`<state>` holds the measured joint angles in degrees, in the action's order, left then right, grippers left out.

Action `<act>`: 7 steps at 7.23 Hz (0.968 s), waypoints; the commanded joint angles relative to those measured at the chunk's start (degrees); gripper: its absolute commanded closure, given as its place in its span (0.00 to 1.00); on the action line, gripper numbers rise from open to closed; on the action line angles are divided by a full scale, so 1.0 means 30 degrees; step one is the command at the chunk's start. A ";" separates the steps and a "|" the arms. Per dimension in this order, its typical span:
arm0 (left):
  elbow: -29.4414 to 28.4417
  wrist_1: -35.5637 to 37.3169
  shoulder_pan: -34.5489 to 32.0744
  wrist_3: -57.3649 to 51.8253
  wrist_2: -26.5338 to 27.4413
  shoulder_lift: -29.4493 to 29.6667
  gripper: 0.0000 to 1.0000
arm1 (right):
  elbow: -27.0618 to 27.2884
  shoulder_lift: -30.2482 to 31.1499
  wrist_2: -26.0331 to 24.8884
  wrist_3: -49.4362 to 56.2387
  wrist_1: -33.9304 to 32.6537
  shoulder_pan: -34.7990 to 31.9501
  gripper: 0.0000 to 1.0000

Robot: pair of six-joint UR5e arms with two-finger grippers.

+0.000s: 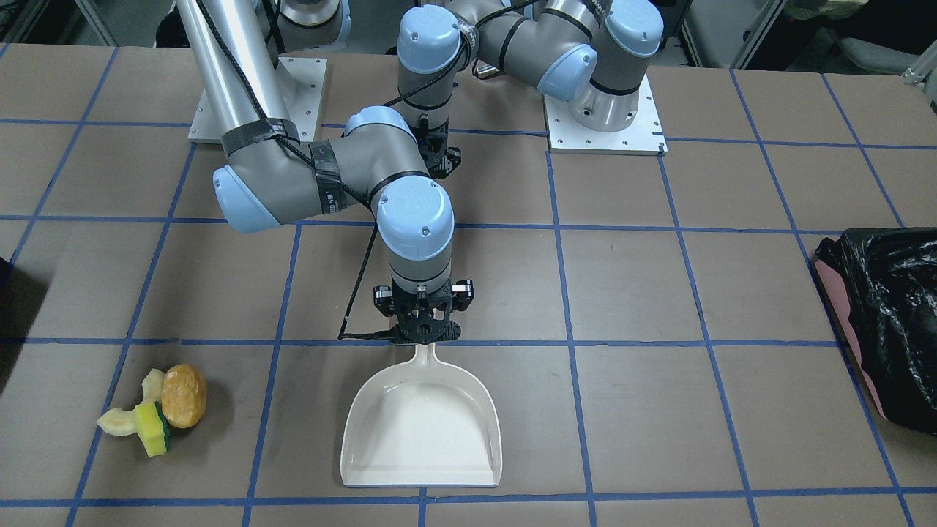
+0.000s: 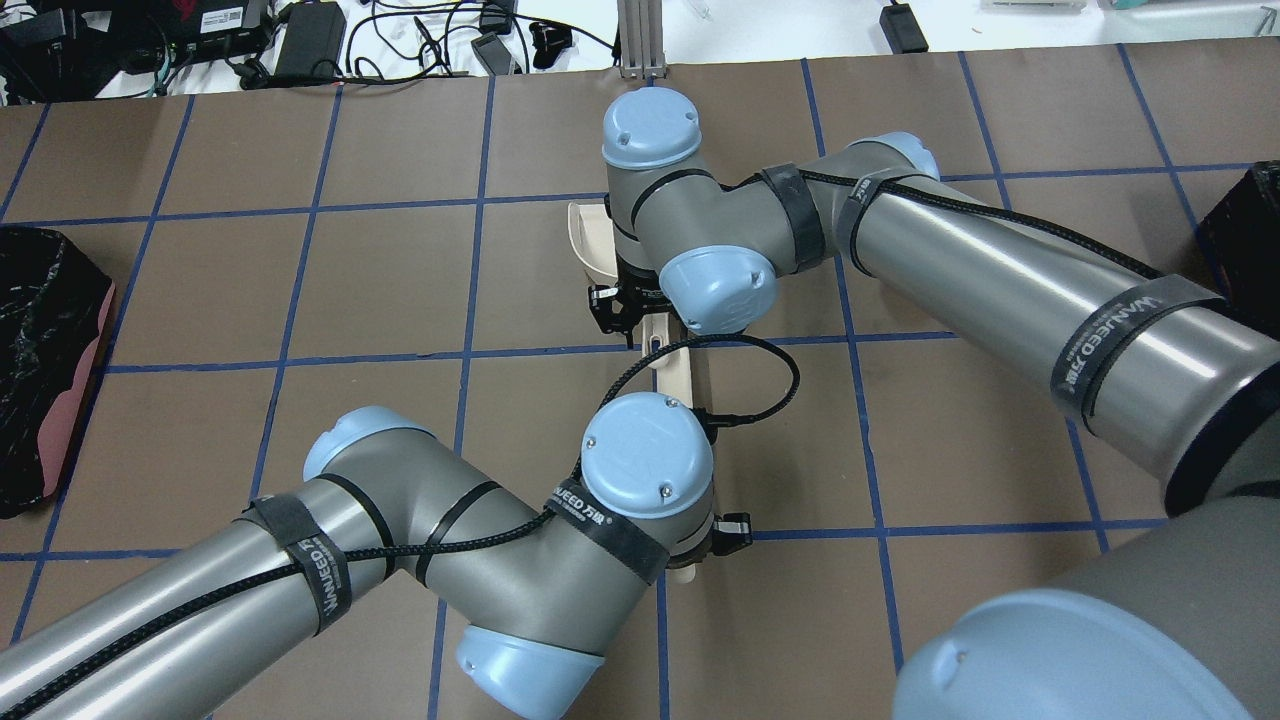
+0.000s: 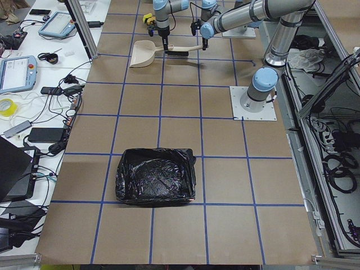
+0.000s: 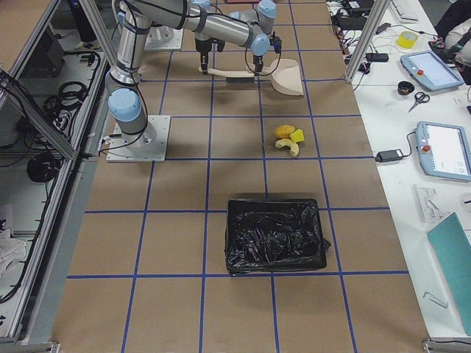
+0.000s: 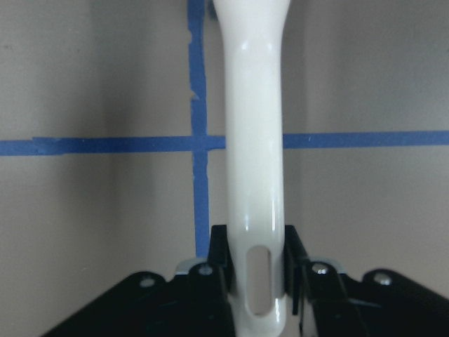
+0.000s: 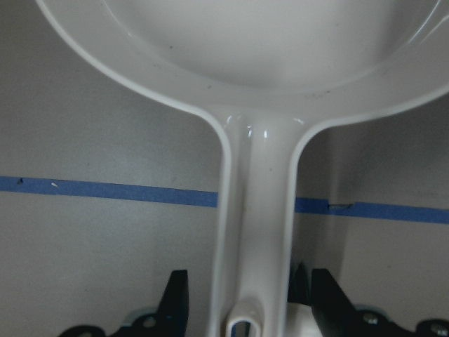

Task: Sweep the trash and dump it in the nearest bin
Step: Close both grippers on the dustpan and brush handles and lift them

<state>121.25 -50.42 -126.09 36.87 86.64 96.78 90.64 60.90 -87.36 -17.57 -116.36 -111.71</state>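
Note:
The trash point(image 1: 157, 406) lies in a cluster on the table: a brown-orange lump point(image 1: 183, 395), pale peel pieces point(image 1: 117, 423) and a yellow sponge with green backing point(image 1: 151, 428). It also shows in the exterior right view point(image 4: 287, 138). The white dustpan point(image 1: 421, 432) lies flat, about one tile from the trash. My right gripper point(image 1: 424, 338) straddles its handle point(image 6: 256, 210), open, with a gap on both sides. My left gripper point(image 5: 256, 270) is shut on the white brush handle point(image 5: 256, 140), behind the dustpan.
A black-bagged bin point(image 1: 886, 322) stands at the table end on my left point(image 2: 40, 360). A second one point(image 4: 274, 235) stands on my right, closer to the trash. Both arm bases point(image 1: 604, 124) are bolted at the back of the table.

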 commanded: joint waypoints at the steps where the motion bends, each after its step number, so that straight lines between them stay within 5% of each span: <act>1: -0.0104 -0.0532 0.0076 -0.0595 0.1930 -0.0296 1.00 | -0.0009 0.0003 -0.0001 -0.0061 -0.0088 -0.0027 0.41; 7: -0.0105 -0.3663 0.0076 0.0069 0.2029 -0.1435 1.00 | -0.0039 0.0003 -0.0001 -0.1027 -0.0148 -0.0027 0.73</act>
<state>120.98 -58.73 -125.85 36.16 92.72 93.71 90.54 60.91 -87.36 -20.54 -116.86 -111.80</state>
